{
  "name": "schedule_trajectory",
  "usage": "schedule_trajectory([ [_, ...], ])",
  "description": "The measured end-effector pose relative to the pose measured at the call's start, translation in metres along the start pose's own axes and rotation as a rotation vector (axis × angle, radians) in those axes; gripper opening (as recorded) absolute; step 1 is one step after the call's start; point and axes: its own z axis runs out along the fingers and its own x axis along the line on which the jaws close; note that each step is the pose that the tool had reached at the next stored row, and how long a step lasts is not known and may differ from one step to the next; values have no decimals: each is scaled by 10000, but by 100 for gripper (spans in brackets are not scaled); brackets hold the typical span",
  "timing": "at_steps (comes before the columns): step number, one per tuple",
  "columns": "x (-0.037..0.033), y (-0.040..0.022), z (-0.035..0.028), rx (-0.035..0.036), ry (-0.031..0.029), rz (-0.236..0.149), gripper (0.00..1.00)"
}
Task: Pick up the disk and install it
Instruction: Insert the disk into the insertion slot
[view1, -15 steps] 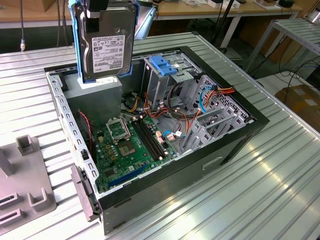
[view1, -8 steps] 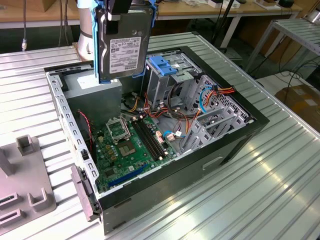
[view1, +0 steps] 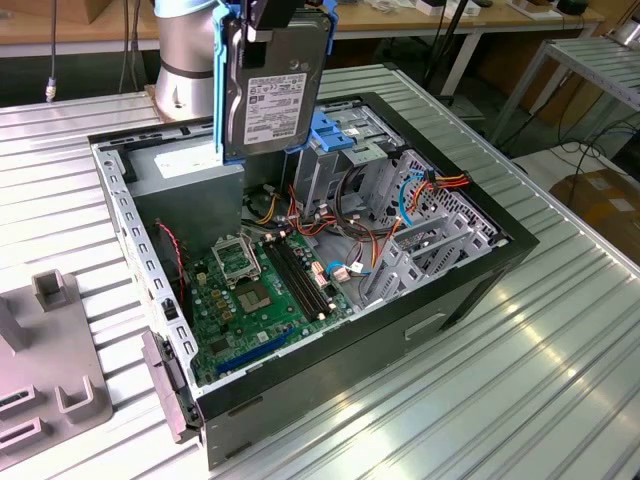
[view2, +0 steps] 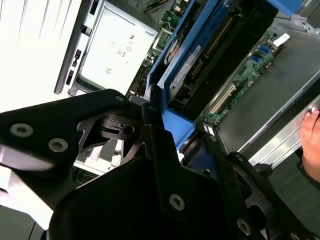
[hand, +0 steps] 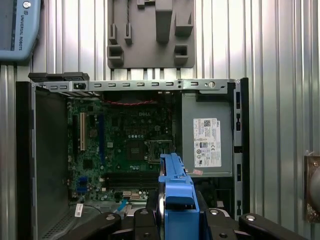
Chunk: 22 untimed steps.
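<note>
The disk (view1: 272, 100), a grey metal drive with a white label and blue rails, hangs upright above the open computer case (view1: 470, 290). My gripper (view1: 268, 22) is shut on its top edge. The disk's lower end hovers over the rear of the case, beside the metal drive cage (view1: 345, 160) with its blue latch (view1: 335, 128). In the first wrist view the disk (hand: 175, 192) is seen edge-on, blue rail facing the camera, above the motherboard (hand: 120, 145). In the second wrist view the black gripper (view2: 162, 137) clamps the disk (view2: 210, 50) by its blue rail.
A grey power-supply box (view1: 185, 170) (hand: 206, 142) fills one corner of the case. Loose cables (view1: 430, 195) lie near the cage. A grey fixture plate (view1: 50, 385) (hand: 150, 35) rests on the ribbed metal table (view1: 520, 390). A person's hand (view2: 311, 145) rests at the table edge.
</note>
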Motion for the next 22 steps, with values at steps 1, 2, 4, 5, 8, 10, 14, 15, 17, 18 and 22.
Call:
schedule_trajectory([
  [1,0,-3,0,0,0,0,37],
  [2,0,-5,0,0,0,0,37],
  [4,0,-9,0,0,0,0,37],
  [5,0,-10,0,0,0,0,37],
  [8,0,-14,0,0,-1,0,37],
  [10,0,-16,0,0,0,0,37],
  [14,0,-21,0,0,0,0,37],
  [15,0,-21,0,0,-1,0,37],
  [17,16,-22,0,0,0,-1,37],
  [18,26,-22,0,0,0,0,37],
  [22,61,-23,1,0,0,0,37],
])
